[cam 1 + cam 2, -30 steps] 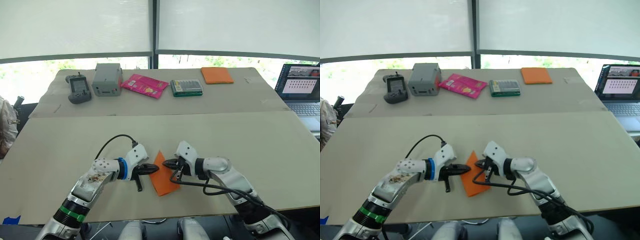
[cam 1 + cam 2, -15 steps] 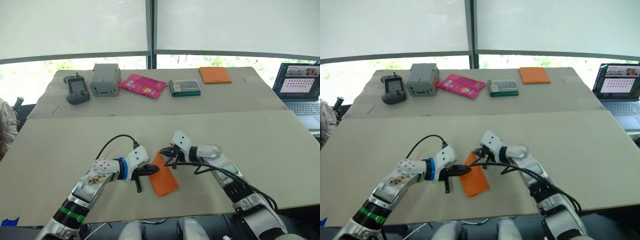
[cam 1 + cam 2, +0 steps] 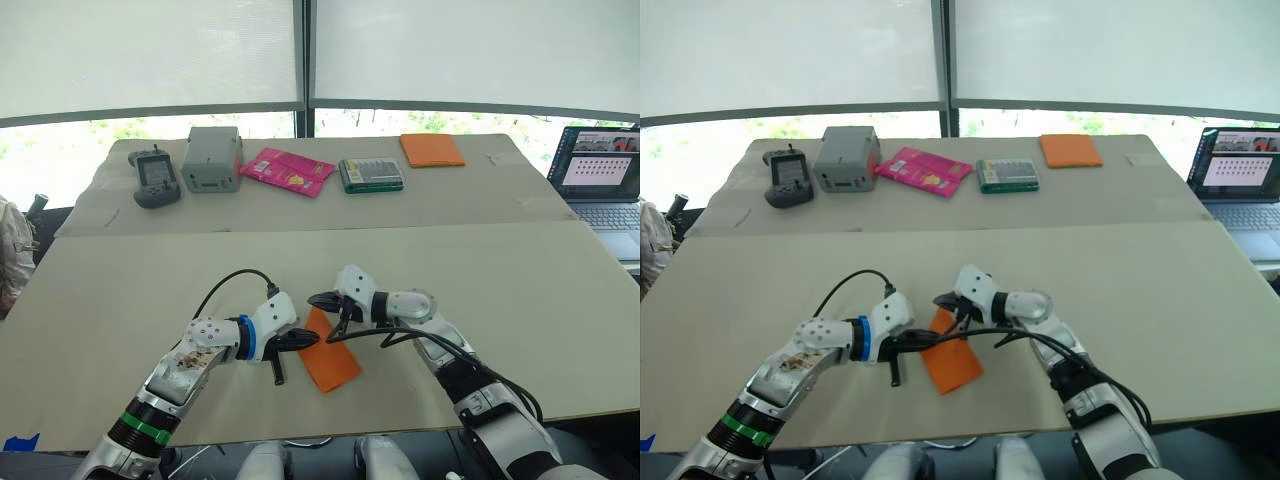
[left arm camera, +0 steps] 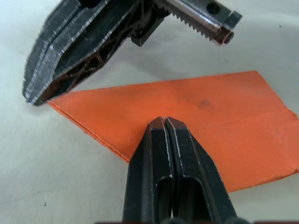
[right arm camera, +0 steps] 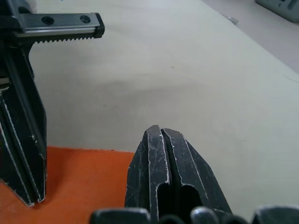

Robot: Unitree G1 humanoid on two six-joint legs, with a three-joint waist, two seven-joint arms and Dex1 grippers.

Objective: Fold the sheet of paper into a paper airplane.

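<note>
Near the front edge of the pale beige bench (image 3: 520,300), about midway along it, the left gripper (image 3: 305,340) has its two black fingers pressed together, their tips resting on the left edge of the thin bright-orange folded sheet of paper (image 3: 331,359), which lies flat. Just right of it, the right gripper (image 3: 318,299), fingers likewise closed on nothing, hovers at the sheet's far corner.

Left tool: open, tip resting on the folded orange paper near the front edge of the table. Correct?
Not quite. The left tool is shut, its fingers pressed together, as the left wrist view shows. Its tip does rest on the folded sheet of paper near the table's front edge.
</note>
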